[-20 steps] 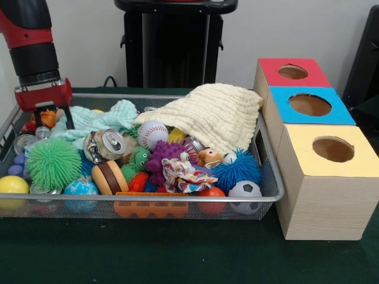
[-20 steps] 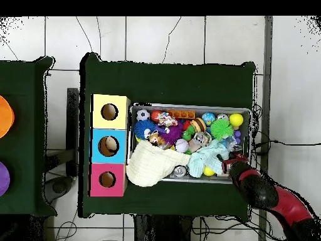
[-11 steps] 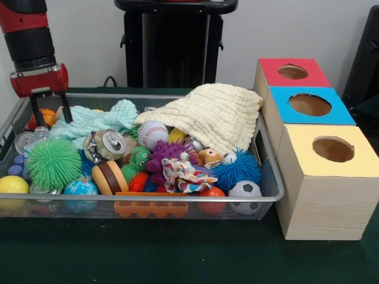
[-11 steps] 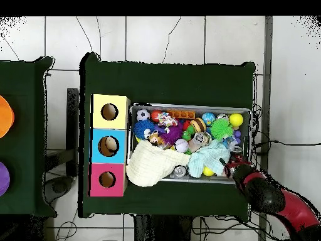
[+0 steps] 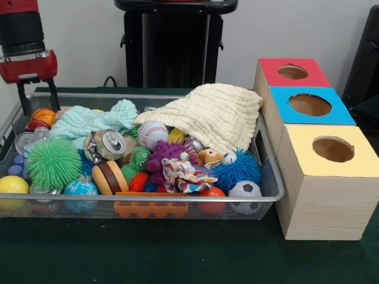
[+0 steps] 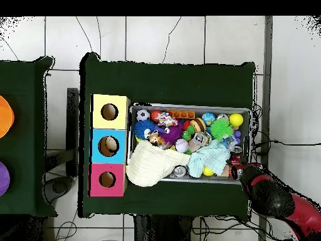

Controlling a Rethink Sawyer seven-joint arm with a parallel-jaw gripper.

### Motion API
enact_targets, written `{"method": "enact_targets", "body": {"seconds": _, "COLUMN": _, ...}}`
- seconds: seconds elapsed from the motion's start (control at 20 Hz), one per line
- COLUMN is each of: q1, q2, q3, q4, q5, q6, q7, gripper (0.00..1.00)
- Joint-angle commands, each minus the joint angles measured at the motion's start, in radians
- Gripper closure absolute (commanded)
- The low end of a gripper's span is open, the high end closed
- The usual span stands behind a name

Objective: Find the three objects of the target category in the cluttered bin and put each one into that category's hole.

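Observation:
My gripper hangs open and empty above the far left corner of the wire bin, just over a small orange basketball. In the overhead view the gripper is at the bin's lower right corner. A mint cloth and a cream cloth cover part of the bin's contents. On show are a crushed can, a baseball, a green spiky ball, a burger toy and a soccer ball. Right of the bin stand the red box, blue box and yellow box, each with a round hole on top.
The cream cloth drapes over the bin's right rim toward the boxes. A black stand rises behind the bin. More cans lie at the bin's left edge. The table is dark green.
The gripper has lifted up out of the bin's left corner and drifted slightly left, still open with nothing in it. The objects in the bin have not moved.

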Motion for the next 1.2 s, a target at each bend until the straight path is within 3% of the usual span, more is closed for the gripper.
{"method": "enact_targets", "body": {"seconds": 0.05, "q1": 0.031, "q2": 0.019, "q3": 0.023, "q4": 0.005, "q5": 0.017, "q6": 0.07, "q7": 0.058, "gripper": 0.0}}
{"method": "enact_targets", "body": {"seconds": 0.95, "q1": 0.094, "q2": 0.075, "q3": -0.014, "q4": -0.07, "q5": 0.029, "q6": 0.111, "q7": 0.056, "gripper": 0.0}}
{"method": "enact_targets", "body": {"seconds": 1.2, "q1": 0.104, "q2": 0.076, "q3": -0.01, "q4": -0.101, "q5": 0.052, "q6": 0.173, "q7": 0.033, "gripper": 0.0}}
